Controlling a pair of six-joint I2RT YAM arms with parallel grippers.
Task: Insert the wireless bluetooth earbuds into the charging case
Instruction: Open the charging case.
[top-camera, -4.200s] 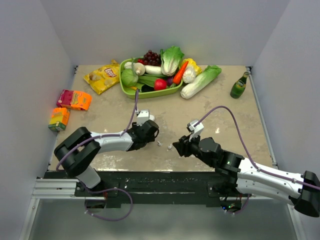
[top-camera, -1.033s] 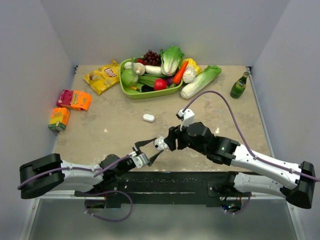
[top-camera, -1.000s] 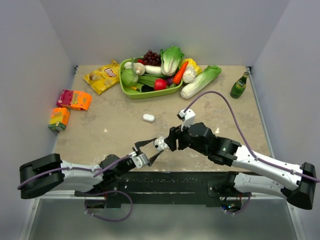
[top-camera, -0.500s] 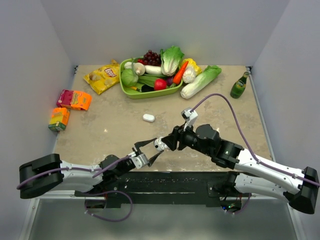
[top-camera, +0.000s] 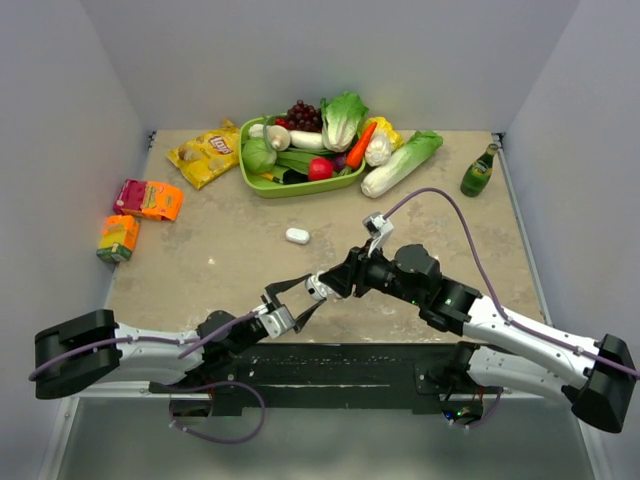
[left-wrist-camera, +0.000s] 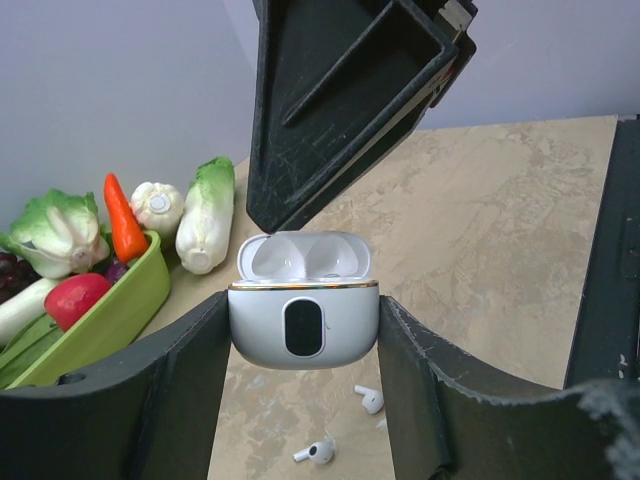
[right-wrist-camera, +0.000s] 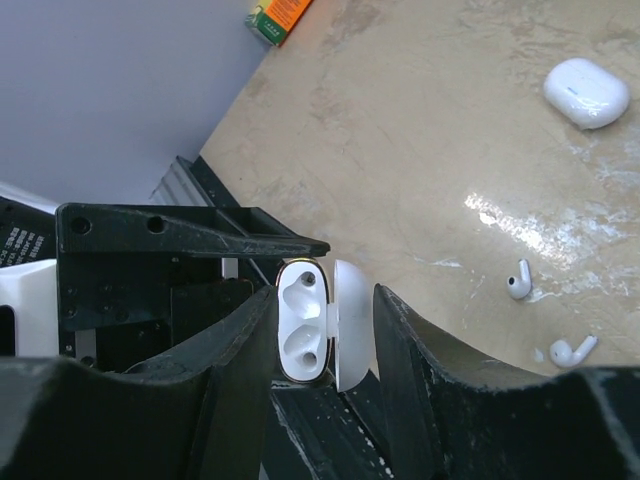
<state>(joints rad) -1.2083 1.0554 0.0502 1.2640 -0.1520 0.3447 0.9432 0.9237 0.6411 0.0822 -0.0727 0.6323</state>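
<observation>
Beige tabletop (top-camera: 230, 250), left gripper (left-wrist-camera: 303, 348) clamping the open charging case (left-wrist-camera: 303, 318). Right gripper (right-wrist-camera: 325, 300) straddles it, can't tell if pinching. Earbuds (left-wrist-camera: 368, 399) loose at its 6 o'clock.

Two tiny glossy white plastic earbuds (left-wrist-camera: 369, 399) lie apart on the tan table (left-wrist-camera: 500, 250); the white pebble-shaped charging case (left-wrist-camera: 303, 325) is upright above them, lid open.

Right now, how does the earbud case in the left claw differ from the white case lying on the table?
The held case has its lid flipped open, empty sockets showing; the table case is shut. The held case is pinched in the left claw, off the surface; the table case lies flat, untouched. Both are glossy white and rounded.
</observation>
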